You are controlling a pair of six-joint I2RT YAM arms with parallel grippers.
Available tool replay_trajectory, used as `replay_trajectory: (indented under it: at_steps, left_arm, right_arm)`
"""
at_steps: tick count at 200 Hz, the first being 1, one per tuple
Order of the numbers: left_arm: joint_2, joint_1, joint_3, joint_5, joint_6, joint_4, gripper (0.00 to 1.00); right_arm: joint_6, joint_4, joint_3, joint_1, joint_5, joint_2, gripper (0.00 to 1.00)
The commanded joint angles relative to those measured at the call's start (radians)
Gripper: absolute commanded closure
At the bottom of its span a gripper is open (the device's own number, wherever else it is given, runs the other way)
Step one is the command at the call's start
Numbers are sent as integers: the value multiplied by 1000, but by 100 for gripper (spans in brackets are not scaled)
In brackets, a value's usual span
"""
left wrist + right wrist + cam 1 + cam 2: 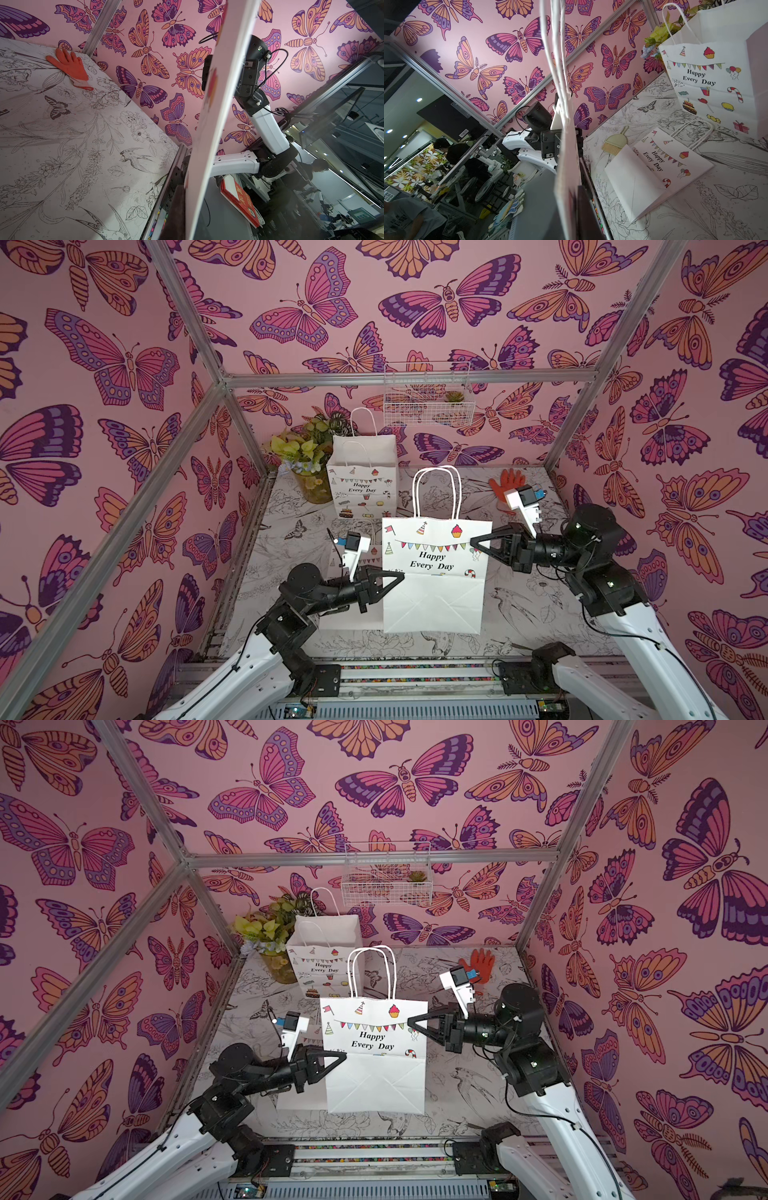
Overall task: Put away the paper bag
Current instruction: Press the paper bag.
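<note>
Paper bag (434, 593) likely light, thin, crease-prone; take side edges. Left gripper (401, 574) clamped on edge; right gripper (473, 540) at opposite edge, closure unclear.

Paper bag (566, 170) seen edge-on; 2 more noted: flat bag (654, 166), upright bag (716, 83) (brush (613, 143) beside flat bag).

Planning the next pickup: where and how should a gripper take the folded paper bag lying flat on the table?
Probably by its twine handles, coming from above at the end nearest the standing bag: they loop clear of the folded paper bag, whose body lies flat, offering little to pinch.
</note>
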Motion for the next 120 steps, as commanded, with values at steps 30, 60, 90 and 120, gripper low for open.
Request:
replay_trajectory:
  at_steps: [30,60,90,120]
  left_arm:
    - [-1,0,-15,-39,-15,58,100]
    - [-1,0,-20,-41,-21,71,100]
    - [7,0,-23,-38,-23,94,100]
    - [34,0,-26,-20,-22,118,100]
  right_arm:
    - [90,83,-136,77,-17,-71,31]
    - [70,60,-164,141,26,-89,46]
    - [55,37,-170,174,51,-80,70]
    - [48,15,-167,195,101,-87,83]
